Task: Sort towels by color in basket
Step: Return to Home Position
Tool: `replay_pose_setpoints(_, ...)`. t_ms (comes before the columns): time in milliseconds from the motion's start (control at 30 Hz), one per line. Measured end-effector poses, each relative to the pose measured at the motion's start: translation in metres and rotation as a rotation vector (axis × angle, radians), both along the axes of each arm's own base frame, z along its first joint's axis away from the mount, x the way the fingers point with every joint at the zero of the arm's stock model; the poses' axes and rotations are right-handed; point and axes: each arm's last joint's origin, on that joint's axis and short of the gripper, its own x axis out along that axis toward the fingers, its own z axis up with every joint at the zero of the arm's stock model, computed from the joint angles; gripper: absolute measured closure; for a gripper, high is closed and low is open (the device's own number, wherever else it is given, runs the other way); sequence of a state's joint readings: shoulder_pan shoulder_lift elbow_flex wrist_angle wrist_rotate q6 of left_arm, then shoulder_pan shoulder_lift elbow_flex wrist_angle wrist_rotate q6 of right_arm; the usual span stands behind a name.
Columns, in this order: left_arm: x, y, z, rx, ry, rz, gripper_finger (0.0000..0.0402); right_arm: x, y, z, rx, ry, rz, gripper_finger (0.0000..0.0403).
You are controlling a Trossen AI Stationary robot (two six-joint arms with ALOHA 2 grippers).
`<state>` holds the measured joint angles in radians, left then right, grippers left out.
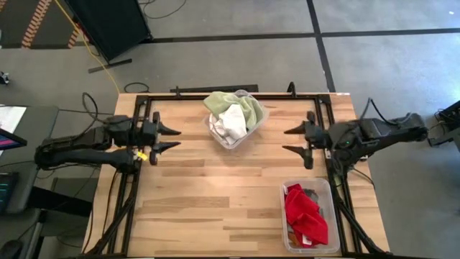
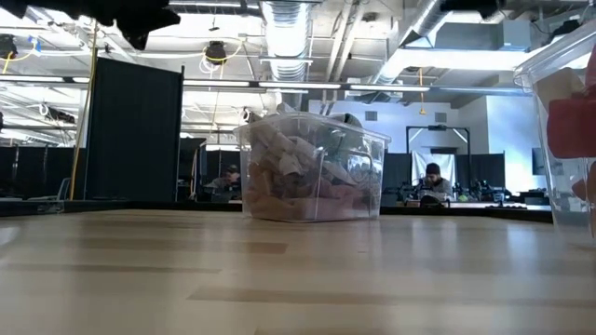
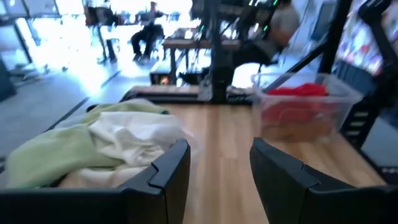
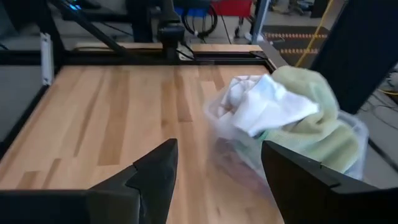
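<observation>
A clear plastic basket stands near the table's far middle, heaped with towels: a white one over a pale green one. They show again in the left wrist view and the right wrist view. A second clear basket at the near right holds a red towel above a rust orange one. My left gripper hovers open left of the heaped basket. My right gripper hovers open on its right. Neither holds anything.
Bare wooden tabletop spreads between and in front of the two baskets. A black metal frame runs along the far and side edges. People sit at desks in the room beyond the table.
</observation>
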<state>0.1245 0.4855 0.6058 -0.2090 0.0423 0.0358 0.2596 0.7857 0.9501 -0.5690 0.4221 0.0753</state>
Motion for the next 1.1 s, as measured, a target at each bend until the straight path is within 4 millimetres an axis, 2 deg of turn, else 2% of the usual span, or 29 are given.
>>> replay_pose_setpoints(200, -0.005, -0.003, -0.036, -0.041, -0.106, -0.020, 0.0242, -0.022, -0.004, -0.049, 0.052, -0.091, 0.006, 0.0143)
replay_pose_setpoints(367, -0.004, -0.003, -0.065, -0.058, -0.146, -0.017, 0.0242, -0.037, -0.008, -0.079, 0.071, -0.131, 0.003, 0.0143)
replay_pose_setpoints(500, -0.003, -0.003, -0.078, -0.059, -0.156, -0.014, 0.0242, -0.050, -0.013, -0.099, 0.082, -0.154, -0.026, 0.0143)
replay_pose_setpoints(700, -0.002, -0.002, -0.093, -0.036, -0.143, 0.006, 0.0242, -0.070, -0.020, -0.122, 0.100, -0.259, -0.080, 0.0143)
replay_pose_setpoints(833, -0.001, -0.001, -0.105, -0.032, -0.137, 0.022, 0.0242, -0.080, -0.023, -0.127, 0.124, -0.355, -0.104, 0.0143)
replay_pose_setpoints(1033, -0.002, -0.001, -0.123, -0.015, -0.193, 0.022, 0.0242, -0.077, -0.024, -0.133, 0.115, -0.371, -0.153, 0.0143)
replay_pose_setpoints(1100, -0.003, -0.001, -0.125, -0.013, -0.215, 0.021, 0.0242, -0.075, -0.024, -0.142, 0.121, -0.347, -0.168, 0.0143)
